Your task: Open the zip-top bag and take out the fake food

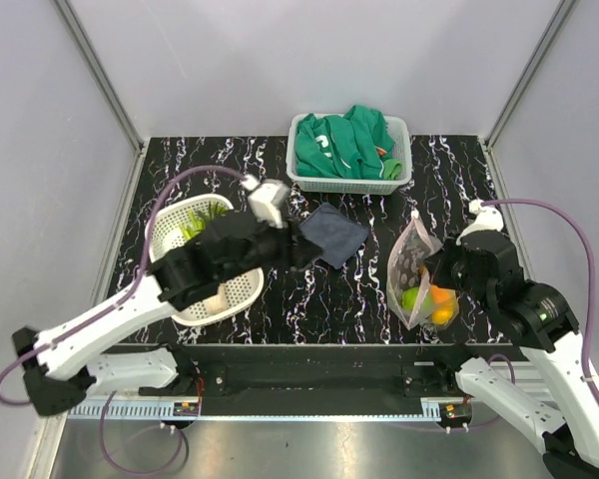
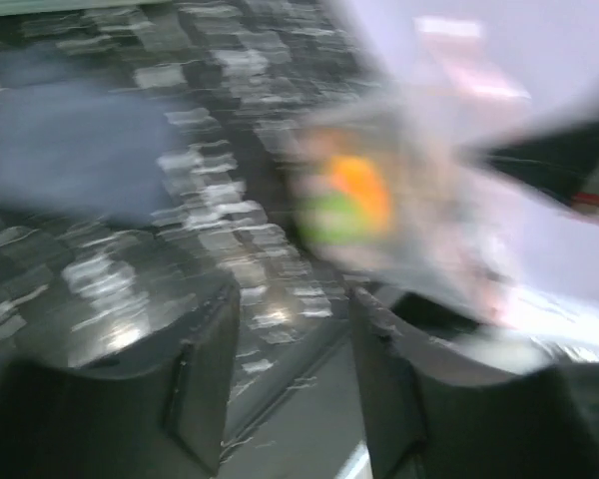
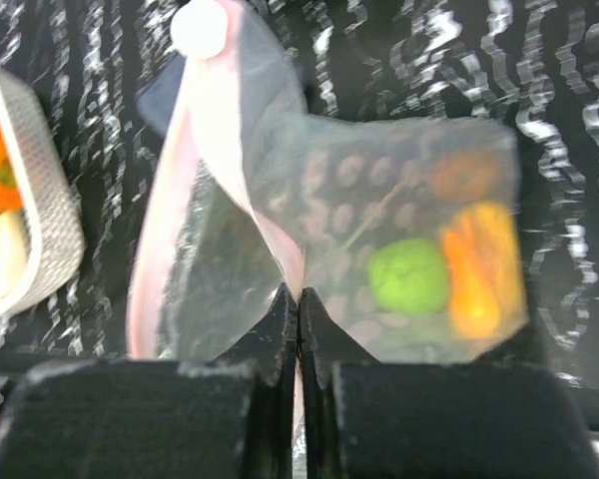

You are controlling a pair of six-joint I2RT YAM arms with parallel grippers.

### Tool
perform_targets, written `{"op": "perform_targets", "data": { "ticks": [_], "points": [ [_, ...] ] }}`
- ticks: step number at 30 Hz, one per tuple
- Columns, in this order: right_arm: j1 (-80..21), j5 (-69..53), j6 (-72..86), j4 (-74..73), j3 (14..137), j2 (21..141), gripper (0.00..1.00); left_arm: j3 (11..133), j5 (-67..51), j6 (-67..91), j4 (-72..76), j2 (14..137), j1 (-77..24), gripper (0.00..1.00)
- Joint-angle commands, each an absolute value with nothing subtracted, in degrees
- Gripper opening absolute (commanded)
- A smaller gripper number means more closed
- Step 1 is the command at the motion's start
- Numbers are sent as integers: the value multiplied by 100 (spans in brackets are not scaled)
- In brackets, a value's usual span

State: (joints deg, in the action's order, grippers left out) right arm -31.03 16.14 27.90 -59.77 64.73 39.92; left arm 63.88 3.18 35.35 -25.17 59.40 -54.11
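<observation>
Right wrist view first: the right gripper [image 3: 298,307] has its jaws pressed together on the pink zip-strip edge at the mouth of the zip-top bag [image 3: 379,190]. It holds the pouch up off the marble top. The pinkish zip strip [image 3: 175,210] runs down the pouch's left side in this view, from a white knob [image 3: 198,28] at its upper end. We cannot tell whether the seal is parted. The fake food [image 3: 407,277] sits bunched in the bag's lower corner: 1 green round piece beside 1 orange piece, with something darker above them.

From the top camera we place the bag [image 1: 411,261] toward the near right corner of the table, with the toys [image 1: 431,297] at its near end.

The left gripper [image 2: 290,329] has its jaws apart with nothing between them. It faces the bag across a stretch of bare table, though that wrist picture is badly blurred. From above it sits mid-table [image 1: 298,247], at the edge of the dark cloth [image 1: 337,232] and well apart from the bag. A white basket [image 1: 170,228] lies behind it near the left edge.

We judge the opening step is in hand: 1 side is pinned and the other is not yet gripped. The next move calls for the left jaws to reach the strip's free lip and close on 1 layer only, so the 2 arms can pull apart.
</observation>
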Motion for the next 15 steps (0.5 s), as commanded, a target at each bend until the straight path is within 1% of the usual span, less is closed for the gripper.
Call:
{"op": "perform_targets", "data": {
  "ticks": [1,2,3,5,7,12,15],
  "points": [
    [-3129,827,2970,-5414,6285,4060,0,6977,-379,3392,-633,6976,-6309,38],
    [-3129,678,3014,-5344,6241,4061,0,7170,-369,3393,-633,7205,-6389,34],
    [-3120,616,3110,-5326,6171,4043,0,7468,-395,3401,-624,7694,-6511,30],
    [-3129,467,3251,-5248,6126,4034,0,7751,-326,3428,-624,8110,-6618,26],
    [-3129,387,3322,-5195,6082,4008,0,8067,-264,3463,-606,8568,-6715,21],
    [-3129,203,3542,-5194,6196,3964,0,8402,184,3560,-940,9026,-6794,16],
    [-3129,-219,3831,-5098,6240,3894,0,8499,430,3525,-1195,9053,-6899,14]
  ]
}}
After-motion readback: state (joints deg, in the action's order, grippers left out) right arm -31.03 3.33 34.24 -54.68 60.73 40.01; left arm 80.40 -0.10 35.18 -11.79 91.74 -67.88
